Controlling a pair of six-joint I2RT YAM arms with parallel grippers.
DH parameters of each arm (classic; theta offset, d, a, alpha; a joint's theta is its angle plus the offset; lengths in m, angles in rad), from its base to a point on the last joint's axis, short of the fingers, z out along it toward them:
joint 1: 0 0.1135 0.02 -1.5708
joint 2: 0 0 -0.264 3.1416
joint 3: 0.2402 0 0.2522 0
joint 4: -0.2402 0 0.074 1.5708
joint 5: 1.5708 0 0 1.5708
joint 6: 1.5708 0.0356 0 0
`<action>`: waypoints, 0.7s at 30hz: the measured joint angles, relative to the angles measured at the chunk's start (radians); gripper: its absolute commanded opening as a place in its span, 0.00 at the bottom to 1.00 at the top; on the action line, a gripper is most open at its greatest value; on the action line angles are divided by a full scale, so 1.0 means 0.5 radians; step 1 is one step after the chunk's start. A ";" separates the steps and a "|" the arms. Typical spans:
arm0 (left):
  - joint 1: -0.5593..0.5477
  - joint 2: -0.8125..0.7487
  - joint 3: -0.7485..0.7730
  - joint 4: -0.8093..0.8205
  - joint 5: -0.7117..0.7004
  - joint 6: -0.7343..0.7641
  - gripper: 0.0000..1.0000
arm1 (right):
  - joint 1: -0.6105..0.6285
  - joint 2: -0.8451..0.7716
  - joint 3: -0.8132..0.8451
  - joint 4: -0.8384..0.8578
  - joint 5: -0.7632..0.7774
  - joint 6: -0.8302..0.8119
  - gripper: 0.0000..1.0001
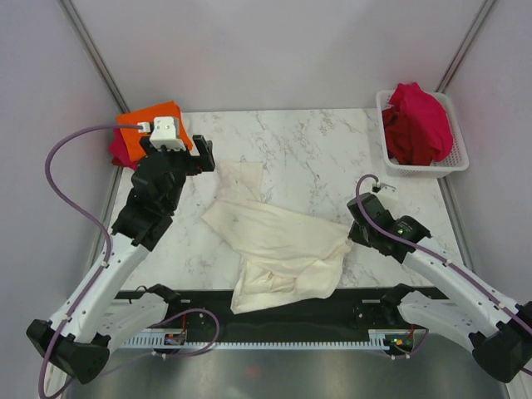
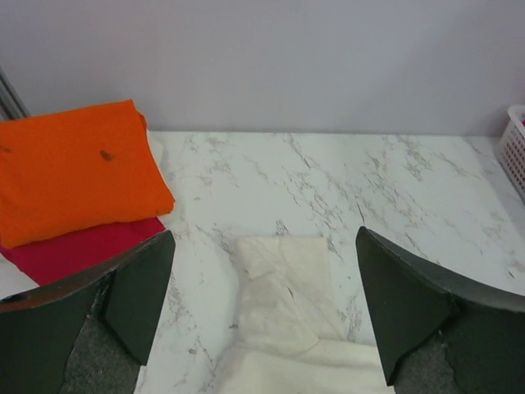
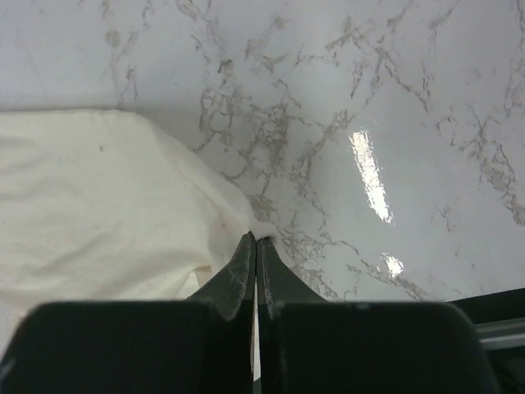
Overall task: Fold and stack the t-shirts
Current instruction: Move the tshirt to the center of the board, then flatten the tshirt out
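Observation:
A cream-white t-shirt [image 1: 283, 245] lies crumpled across the middle of the marble table [image 1: 307, 158], its lower part hanging over the near edge. My right gripper [image 1: 352, 234] is shut on that shirt's right edge [image 3: 98, 197], with a fold of cloth pinched at the fingertips [image 3: 246, 254]. My left gripper [image 2: 264, 232] hovers open above the shirt's far sleeve [image 2: 287, 279], touching nothing. At the far left a folded orange t-shirt [image 1: 133, 125] [image 2: 74, 168] rests on a folded crimson one [image 1: 120, 154] [image 2: 74, 250]. More crimson t-shirts [image 1: 416, 120] are heaped in the basket.
The white mesh basket [image 1: 424, 170] stands at the table's far right corner, and its edge [image 2: 517, 148] shows in the left wrist view. Grey walls close off the back and sides. A black rail [image 1: 274, 312] runs along the near edge between the arm bases.

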 measured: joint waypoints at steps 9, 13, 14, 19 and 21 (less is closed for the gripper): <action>0.037 0.746 0.222 -0.268 0.488 -0.188 0.93 | -0.001 0.063 -0.172 0.298 0.037 0.069 0.00; 0.082 1.302 0.513 -0.422 0.633 -0.201 0.93 | -0.003 0.187 -0.188 0.452 -0.038 0.016 0.00; 0.090 1.449 0.610 -0.459 0.649 -0.200 0.93 | -0.003 0.215 -0.204 0.495 -0.071 -0.002 0.00; 0.137 2.016 1.061 -0.592 0.744 -0.196 0.92 | -0.005 0.290 -0.254 0.641 -0.210 -0.072 0.00; 0.168 2.226 1.280 -0.664 0.810 -0.195 0.87 | -0.005 0.315 -0.262 0.684 -0.258 -0.092 0.00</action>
